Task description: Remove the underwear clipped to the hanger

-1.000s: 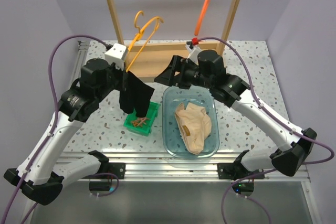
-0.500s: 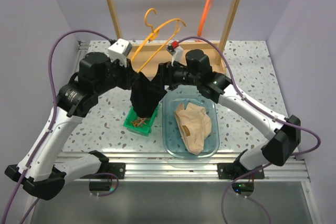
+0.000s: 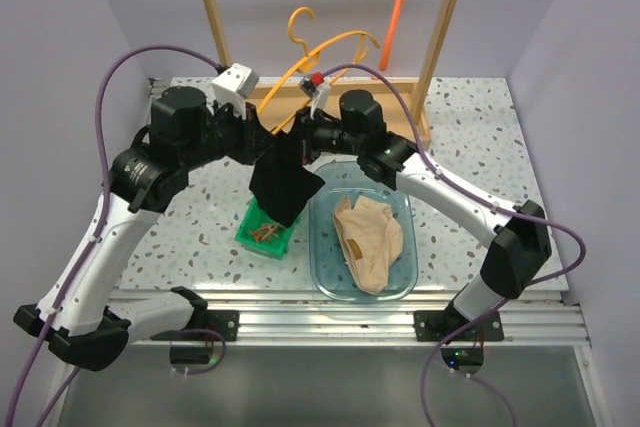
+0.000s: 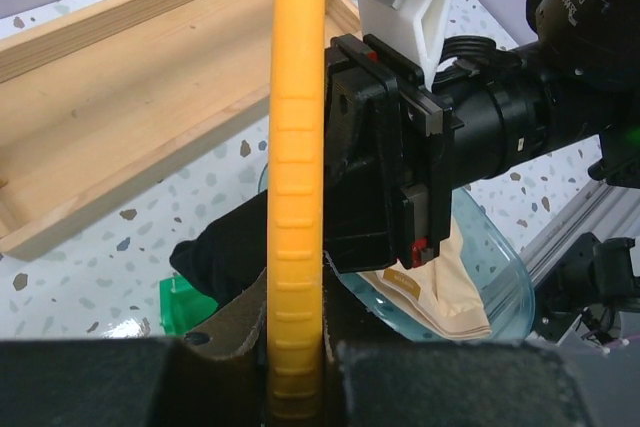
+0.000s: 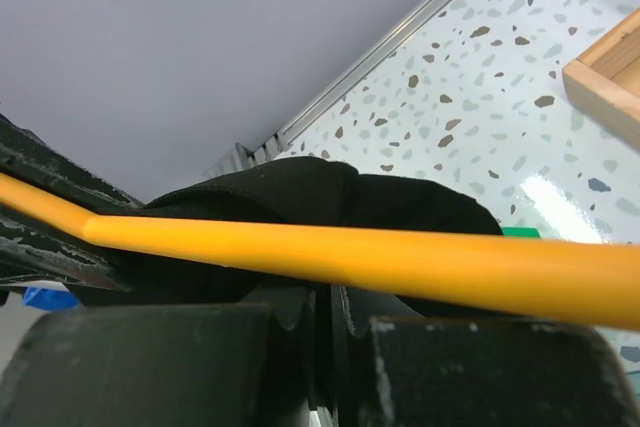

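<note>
Change, right gripper (image 5: 325,309): a second ago I had these jaws standing wide; now they are pressed together with hardly a slit between them.
Change, arms: both wrists have moved toward each other, and the yellow hanger (image 3: 330,45) has moved with the left one.
Change, black underwear (image 3: 283,182): earlier it hung straight over the green basket (image 3: 262,239); now it has shifted right, and its lower corner hangs over the basket's right edge, beside the clear tub (image 3: 322,277).
Unchanged: the beige underwear (image 3: 368,239) lies crumpled in the clear tub, as before.
Left gripper (image 4: 297,375): clamped on the yellow hanger, whose bar runs up from between the two dark fingers.
Right gripper, grip: the closed tips sit just under the hanger bar, pinching the top of the black cloth that bunches over the bar.
Black underwear versus tools: it hangs from the hanger between the two wrists, its upper edge at the right fingertips and just beside the left wrist.
Beige underwear versus tools: below the right arm, apart from both grippers.
Clip on the black cloth: I cannot make one out.
</note>
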`<action>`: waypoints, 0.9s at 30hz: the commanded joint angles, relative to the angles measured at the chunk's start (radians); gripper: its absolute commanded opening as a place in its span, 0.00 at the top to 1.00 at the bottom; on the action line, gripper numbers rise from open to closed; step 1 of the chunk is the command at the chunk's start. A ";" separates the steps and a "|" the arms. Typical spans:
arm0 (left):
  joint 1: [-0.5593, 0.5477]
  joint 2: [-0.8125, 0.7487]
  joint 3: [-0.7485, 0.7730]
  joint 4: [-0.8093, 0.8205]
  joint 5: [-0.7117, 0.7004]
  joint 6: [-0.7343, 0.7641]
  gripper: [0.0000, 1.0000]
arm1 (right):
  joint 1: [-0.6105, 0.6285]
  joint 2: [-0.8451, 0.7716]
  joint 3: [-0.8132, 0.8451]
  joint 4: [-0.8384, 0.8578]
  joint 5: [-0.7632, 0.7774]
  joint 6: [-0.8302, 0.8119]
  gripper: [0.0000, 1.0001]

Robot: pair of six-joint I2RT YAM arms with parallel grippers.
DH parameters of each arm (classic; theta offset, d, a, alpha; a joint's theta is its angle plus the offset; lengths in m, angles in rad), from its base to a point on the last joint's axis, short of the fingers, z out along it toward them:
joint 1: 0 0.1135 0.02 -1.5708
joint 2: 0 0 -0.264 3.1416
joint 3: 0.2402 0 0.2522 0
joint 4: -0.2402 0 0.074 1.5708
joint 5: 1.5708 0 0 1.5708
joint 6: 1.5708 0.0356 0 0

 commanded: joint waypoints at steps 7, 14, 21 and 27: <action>0.005 -0.039 0.025 0.058 -0.162 -0.033 0.74 | 0.000 -0.058 0.034 -0.065 0.017 -0.024 1.00; 0.007 -0.075 -0.006 0.112 -0.232 -0.032 1.00 | -0.012 -0.090 0.030 -0.131 0.055 -0.039 1.00; 0.008 -0.088 -0.043 0.122 -0.267 -0.024 1.00 | -0.025 -0.119 0.042 -0.157 0.080 -0.056 1.00; 0.010 -0.098 -0.061 0.126 -0.292 -0.027 1.00 | -0.043 -0.167 0.076 -0.149 0.067 -0.038 1.00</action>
